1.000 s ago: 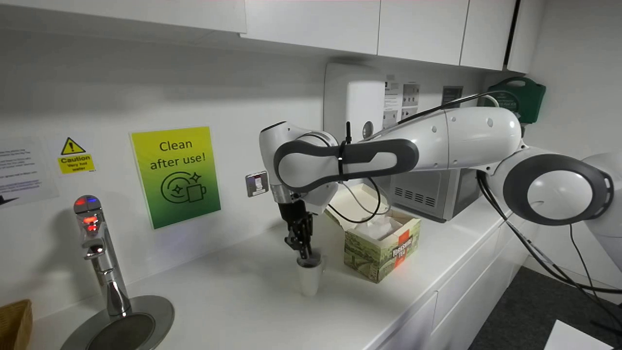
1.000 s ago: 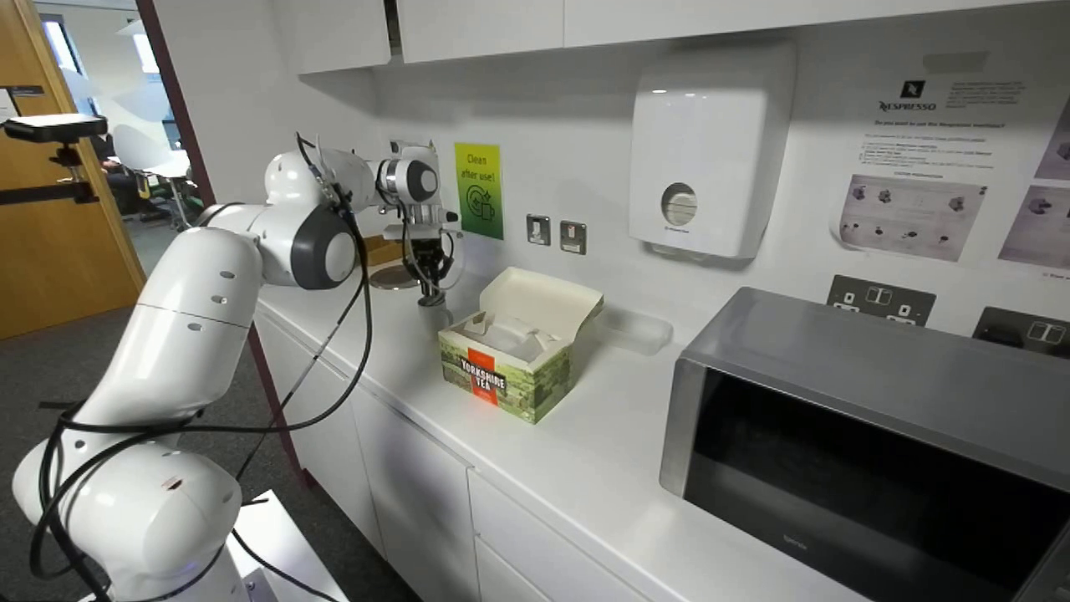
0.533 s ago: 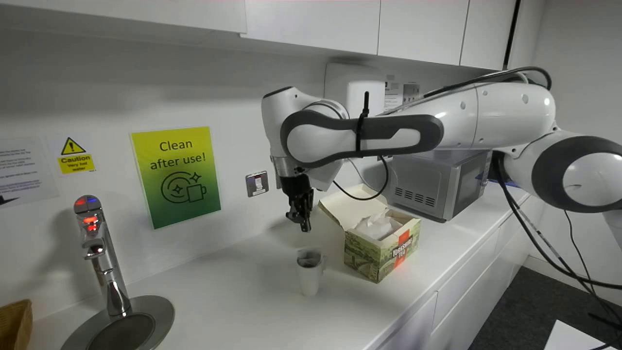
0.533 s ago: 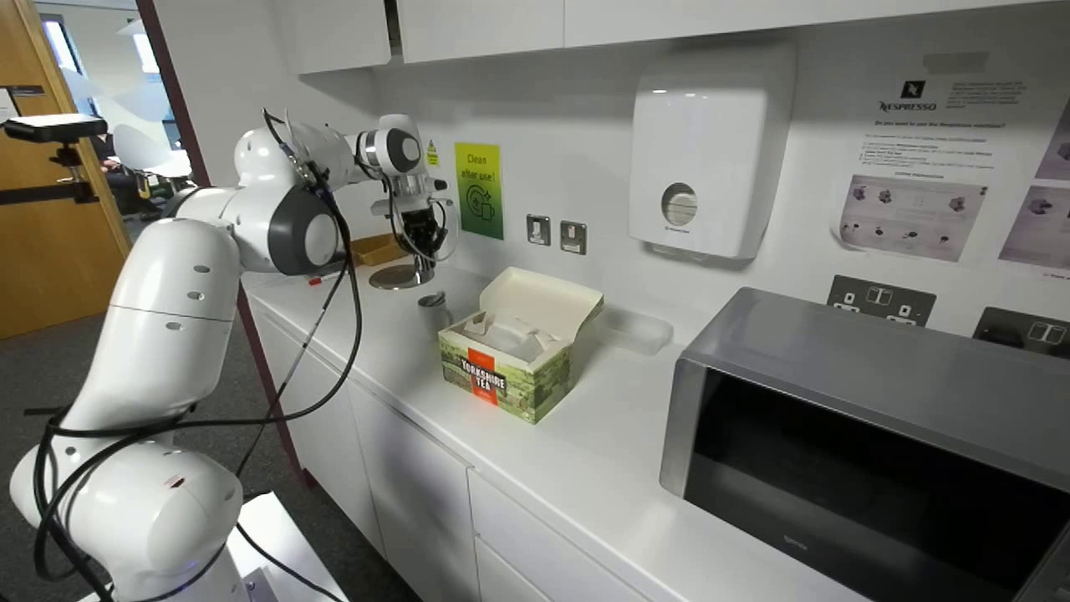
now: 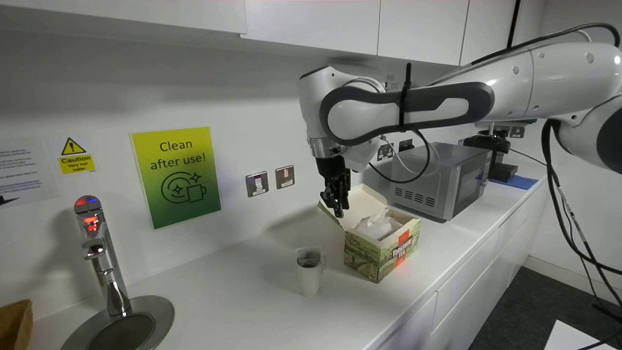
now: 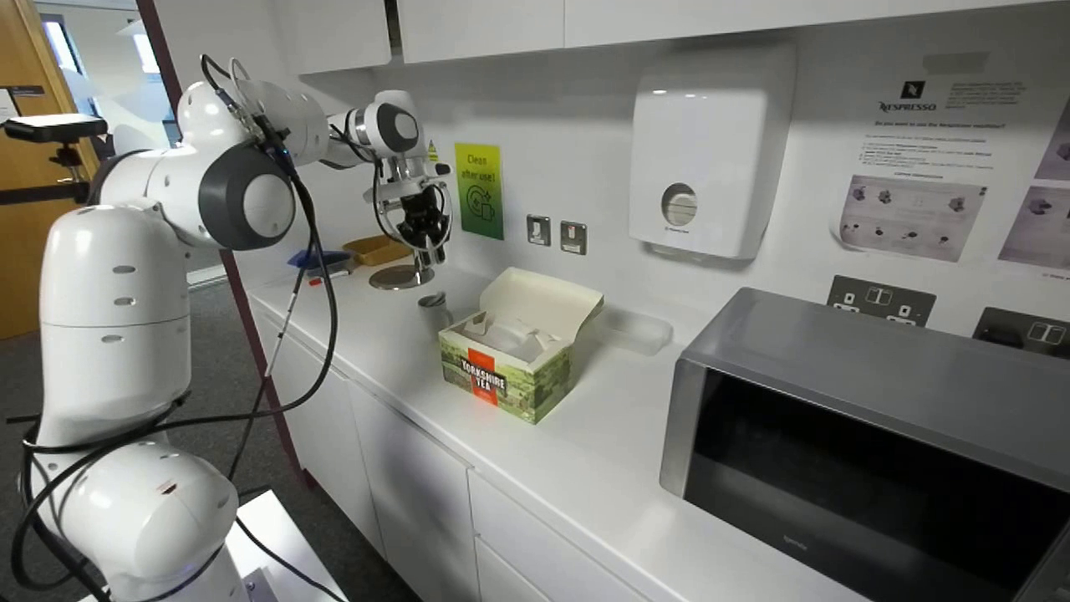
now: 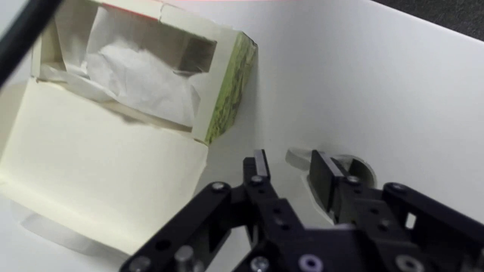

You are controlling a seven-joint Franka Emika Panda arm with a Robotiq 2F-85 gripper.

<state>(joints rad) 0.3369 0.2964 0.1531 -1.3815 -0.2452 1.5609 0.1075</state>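
Claw point(image 7: 291, 160) hangs above the tabletop point(image 5: 243, 306), fingers parted part-way and grasping nothing. From it in the wrist view, the mug point(image 5: 309, 281) stands at three o'clock, partly hidden behind a finger; the tea carton point(image 5: 379, 253) lies at ten, its raised lid point(image 7: 102, 162) at nine. A misaligned descent could tip the mug; a low sweep toward nine could bend the lid, the chief obstacle there, or snag the dangling cable point(image 7: 24, 36). In an exterior view, a microwave point(image 5: 432, 182) sits between two and three o'clock.

Blk hand point(image 7: 292, 162) – wht mug point(image 5: 309, 276)
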